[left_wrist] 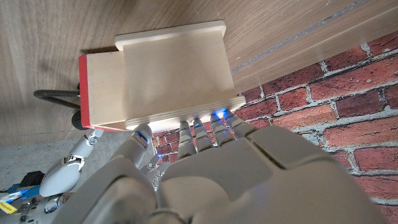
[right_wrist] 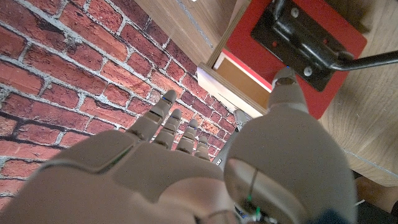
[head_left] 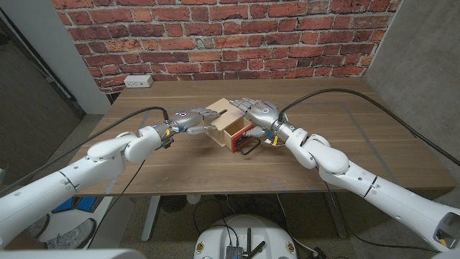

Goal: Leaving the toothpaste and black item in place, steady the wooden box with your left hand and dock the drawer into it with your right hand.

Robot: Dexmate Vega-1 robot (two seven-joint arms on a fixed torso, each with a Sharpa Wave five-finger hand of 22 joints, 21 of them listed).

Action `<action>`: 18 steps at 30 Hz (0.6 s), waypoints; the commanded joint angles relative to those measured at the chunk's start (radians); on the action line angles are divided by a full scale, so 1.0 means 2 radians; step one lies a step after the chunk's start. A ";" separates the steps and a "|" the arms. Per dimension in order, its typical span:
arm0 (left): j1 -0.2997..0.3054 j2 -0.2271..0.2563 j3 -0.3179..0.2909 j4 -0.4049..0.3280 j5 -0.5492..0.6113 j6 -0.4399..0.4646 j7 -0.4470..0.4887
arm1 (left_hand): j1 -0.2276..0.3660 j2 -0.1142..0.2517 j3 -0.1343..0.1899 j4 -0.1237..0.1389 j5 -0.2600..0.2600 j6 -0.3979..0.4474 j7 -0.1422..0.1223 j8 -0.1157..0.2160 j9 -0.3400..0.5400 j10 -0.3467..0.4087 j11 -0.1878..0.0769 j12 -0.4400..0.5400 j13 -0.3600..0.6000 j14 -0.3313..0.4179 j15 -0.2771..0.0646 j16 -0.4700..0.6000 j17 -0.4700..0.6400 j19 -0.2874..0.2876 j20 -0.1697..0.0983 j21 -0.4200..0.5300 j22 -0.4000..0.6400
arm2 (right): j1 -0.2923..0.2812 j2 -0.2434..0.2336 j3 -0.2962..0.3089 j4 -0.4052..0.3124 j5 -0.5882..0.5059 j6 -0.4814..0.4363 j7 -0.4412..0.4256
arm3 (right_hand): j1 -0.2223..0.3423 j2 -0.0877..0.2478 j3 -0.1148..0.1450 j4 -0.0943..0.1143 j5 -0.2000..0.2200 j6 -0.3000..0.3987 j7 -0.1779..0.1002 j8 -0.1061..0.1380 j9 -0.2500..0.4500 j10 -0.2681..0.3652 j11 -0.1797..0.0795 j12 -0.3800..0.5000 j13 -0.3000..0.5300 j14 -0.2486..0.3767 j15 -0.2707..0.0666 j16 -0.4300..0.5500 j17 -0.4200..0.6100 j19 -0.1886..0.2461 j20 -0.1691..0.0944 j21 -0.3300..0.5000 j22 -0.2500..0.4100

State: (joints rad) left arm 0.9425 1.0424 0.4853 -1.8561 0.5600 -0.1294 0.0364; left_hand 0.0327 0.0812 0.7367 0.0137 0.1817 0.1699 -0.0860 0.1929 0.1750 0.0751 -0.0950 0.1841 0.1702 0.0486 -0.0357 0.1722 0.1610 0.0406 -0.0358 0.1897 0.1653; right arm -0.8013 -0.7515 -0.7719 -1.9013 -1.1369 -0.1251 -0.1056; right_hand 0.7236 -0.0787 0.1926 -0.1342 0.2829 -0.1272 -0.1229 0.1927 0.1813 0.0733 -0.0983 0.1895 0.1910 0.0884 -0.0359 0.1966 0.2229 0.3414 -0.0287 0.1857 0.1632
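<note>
Head view: left hand (head_left: 188, 119) presses its fingers against the wooden box (head_left: 224, 115) at mid-table while right hand (head_left: 260, 114), fingers extended, pushes the red-fronted drawer (head_left: 239, 136), which appears partly docked.

The right robot hand (head_left: 257, 113) reaches only the edge of the top of the wooden box (head_left: 224, 116), hiding where its fingers end. The drawer (head_left: 237, 135) is partly inside the box, so its contents cannot be made out. In the right wrist view, the black handle (right_wrist: 311, 43) runs off the picture's edge. In the left wrist view, the left robot hand (left_wrist: 236, 180) hides the box's near end.
</note>
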 commanded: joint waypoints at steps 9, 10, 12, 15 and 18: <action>0.007 0.005 -0.004 -0.008 -0.003 0.004 -0.001 | 0.004 0.039 0.006 0.001 0.000 0.007 0.001 0.002 0.002 0.007 0.000 0.002 0.002 0.006 -0.043 0.002 0.002 0.005 -0.071 0.001 0.002 | 0.013 0.008 -0.005 0.018 0.007 0.003 -0.023 | -0.007 0.002 -0.001 0.006 0.008 0.008 -0.002 0.005 0.002 0.007 0.000 0.003 0.001 0.006 -0.003 0.006 0.001 0.009 -0.001 0.003 0.001; 0.007 0.005 -0.004 -0.008 -0.003 0.004 -0.001 | 0.004 0.039 0.006 0.001 0.000 0.008 0.001 0.002 0.002 0.007 -0.001 0.002 0.002 0.006 -0.043 0.002 0.002 0.006 -0.071 0.001 0.002 | 0.013 0.008 -0.005 0.019 0.008 0.003 -0.023 | -0.008 0.003 -0.001 0.006 0.009 0.009 -0.002 0.005 0.002 0.007 0.000 0.003 0.001 0.007 -0.003 0.006 0.001 0.009 -0.001 0.003 0.001; 0.008 0.004 -0.004 -0.009 -0.003 0.008 -0.002 | 0.004 0.039 0.006 0.001 0.000 0.008 0.002 0.002 0.002 0.009 -0.001 0.002 0.002 0.007 -0.043 0.002 0.002 0.006 -0.071 0.001 0.002 | 0.015 0.009 -0.007 0.021 0.008 0.004 -0.023 | -0.008 0.003 -0.001 0.006 0.009 0.010 -0.002 0.005 0.002 0.008 0.000 0.003 0.001 0.007 -0.003 0.006 0.001 0.009 -0.001 0.003 0.001; 0.009 0.003 -0.004 -0.010 -0.002 0.010 -0.002 | 0.004 0.039 0.006 0.001 0.000 0.009 0.002 0.002 0.002 0.009 0.000 0.003 0.002 0.007 -0.043 0.002 0.002 0.006 -0.070 0.001 0.002 | 0.017 0.010 -0.008 0.023 0.010 0.004 -0.024 | -0.010 0.003 -0.001 0.007 0.010 0.011 -0.002 0.005 0.002 0.009 0.000 0.003 0.001 0.009 -0.003 0.007 0.001 0.010 -0.001 0.003 0.001; 0.007 0.003 -0.002 -0.008 -0.002 0.005 -0.002 | 0.004 0.039 0.006 0.001 0.000 0.009 0.002 0.002 0.002 0.010 0.000 0.002 0.002 0.008 -0.043 0.002 0.002 0.006 -0.071 0.001 0.002 | 0.019 0.012 -0.009 0.027 0.011 0.003 -0.026 | -0.011 0.003 -0.002 0.008 0.011 0.012 -0.001 0.006 0.002 0.010 0.000 0.004 0.001 0.010 -0.003 0.007 0.001 0.010 -0.001 0.003 0.001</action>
State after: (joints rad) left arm 0.9546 1.0486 0.4806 -1.8700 0.5558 -0.1198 0.0345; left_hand 0.0327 0.0812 0.7422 0.0192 0.1817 0.1780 -0.0834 0.1929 0.1745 0.0858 -0.0948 0.1840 0.1701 0.0557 -0.0357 0.1722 0.1609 0.0470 -0.0357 0.1897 0.1652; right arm -0.7794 -0.7383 -0.7806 -1.8707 -1.1246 -0.1211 -0.1426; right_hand 0.7105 -0.0760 0.1884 -0.1241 0.2978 -0.1067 -0.1239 0.1967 0.1814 0.0856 -0.1001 0.1895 0.1911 0.0991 -0.0361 0.2041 0.2230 0.3521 -0.0286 0.1857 0.1632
